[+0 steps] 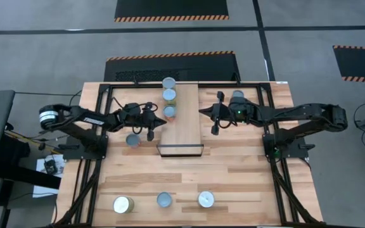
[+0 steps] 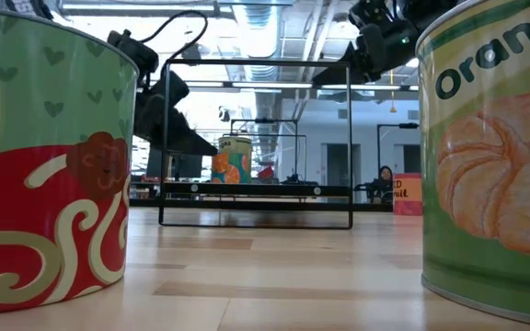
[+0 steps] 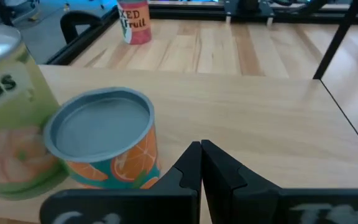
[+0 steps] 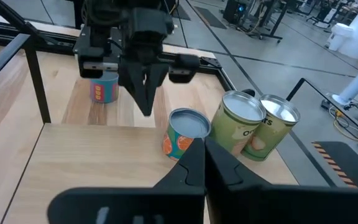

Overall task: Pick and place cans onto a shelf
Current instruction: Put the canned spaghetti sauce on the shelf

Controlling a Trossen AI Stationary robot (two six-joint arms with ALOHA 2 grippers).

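Three cans (image 1: 169, 96) lined up on the shelf (image 1: 181, 130) along its left edge, five left on the table (image 1: 246, 171): three at the near edge, one beside each arm; left tool (image 1: 149, 119) and right tool (image 1: 215, 113) both shut, empty, flanking the shelf.

The shelf (image 1: 181, 117) lies in the middle of the table (image 1: 246, 177). Three cans (image 1: 169, 97) stand in a row on its left side, at the far end. The left gripper (image 1: 151, 128) hangs by the shelf's left edge, with one can (image 1: 133, 140) on the table just left of it. The right gripper (image 1: 215, 125) hangs by the right edge. Another can (image 1: 237, 96) sits behind the right arm. Three more cans (image 1: 164, 201) line the near edge.
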